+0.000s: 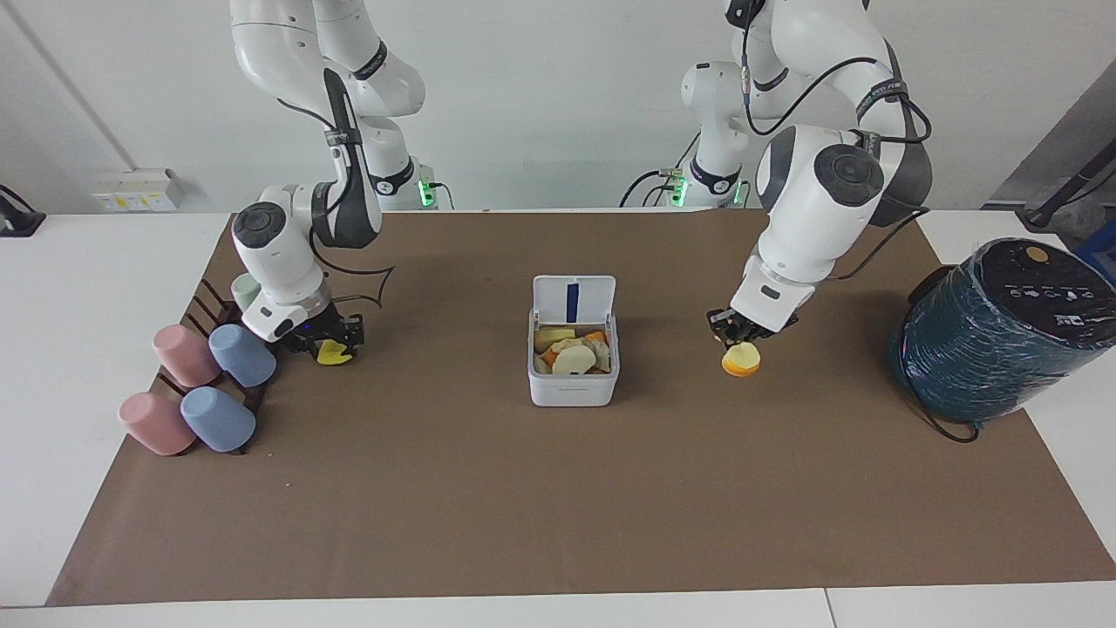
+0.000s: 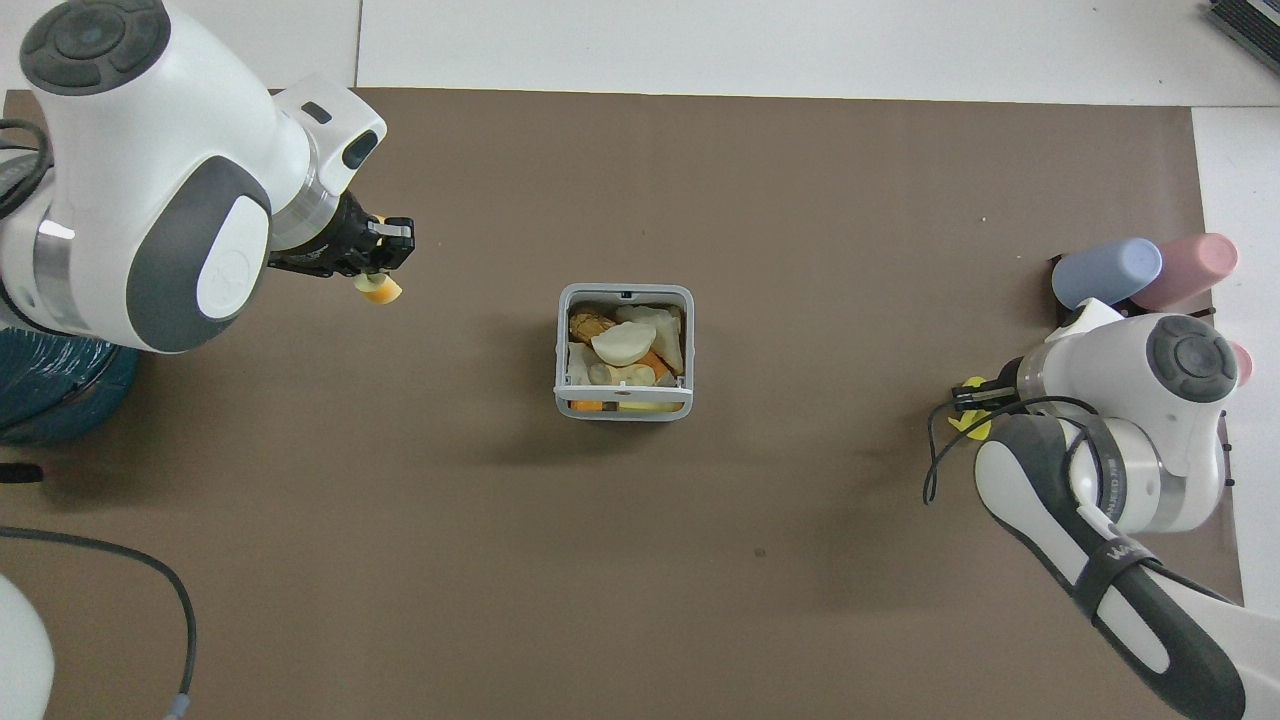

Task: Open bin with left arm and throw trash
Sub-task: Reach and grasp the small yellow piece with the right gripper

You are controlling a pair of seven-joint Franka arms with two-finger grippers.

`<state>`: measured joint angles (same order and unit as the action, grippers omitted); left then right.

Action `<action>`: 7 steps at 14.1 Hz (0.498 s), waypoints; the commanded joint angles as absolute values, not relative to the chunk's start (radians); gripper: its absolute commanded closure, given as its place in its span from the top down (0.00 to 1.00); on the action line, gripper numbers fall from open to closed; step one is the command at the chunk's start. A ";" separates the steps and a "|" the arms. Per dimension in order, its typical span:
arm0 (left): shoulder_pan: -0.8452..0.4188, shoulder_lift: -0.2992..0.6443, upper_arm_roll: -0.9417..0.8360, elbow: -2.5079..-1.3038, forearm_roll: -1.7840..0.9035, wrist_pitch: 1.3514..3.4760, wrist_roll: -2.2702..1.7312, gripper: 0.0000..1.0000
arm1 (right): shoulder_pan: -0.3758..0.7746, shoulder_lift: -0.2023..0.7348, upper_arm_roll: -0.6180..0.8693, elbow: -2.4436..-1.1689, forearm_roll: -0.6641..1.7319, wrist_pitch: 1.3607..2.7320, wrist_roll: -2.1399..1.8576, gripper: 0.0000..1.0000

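The white bin [image 1: 573, 391] stands mid-mat with its lid [image 1: 574, 301] hinged upright, and it also shows in the overhead view [image 2: 624, 412]. Several scraps lie inside it, with a pale cream oval [image 2: 622, 343] on top. My left gripper [image 1: 739, 335] is shut on a round yellow-orange scrap [image 1: 741, 359], holding it well above the mat beside the bin, toward the left arm's end. My right gripper [image 1: 332, 337] is closing on the bright yellow jagged scrap [image 1: 331, 351], low at the mat beside the cup rack. That scrap peeks out under the wrist in the overhead view [image 2: 970, 420].
Pink and blue cups [image 1: 209, 375] lie on a dark rack at the right arm's end of the table. A big dark teal wrapped cylinder [image 1: 1003, 331] with a cable stands at the left arm's end. The brown mat [image 1: 558, 506] covers the table.
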<state>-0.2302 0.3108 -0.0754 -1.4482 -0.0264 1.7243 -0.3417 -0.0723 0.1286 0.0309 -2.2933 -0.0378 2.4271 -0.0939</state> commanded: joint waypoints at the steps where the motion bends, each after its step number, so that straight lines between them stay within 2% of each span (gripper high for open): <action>1: -0.241 0.311 -0.069 -1.425 -0.025 1.686 -0.350 0.00 | -0.081 0.103 0.043 -2.303 -0.046 2.384 -0.052 0.00; 7: -0.235 0.310 -0.071 -1.427 -0.021 1.687 -0.347 0.00 | -0.080 0.087 0.051 -2.204 -0.040 2.266 0.002 0.00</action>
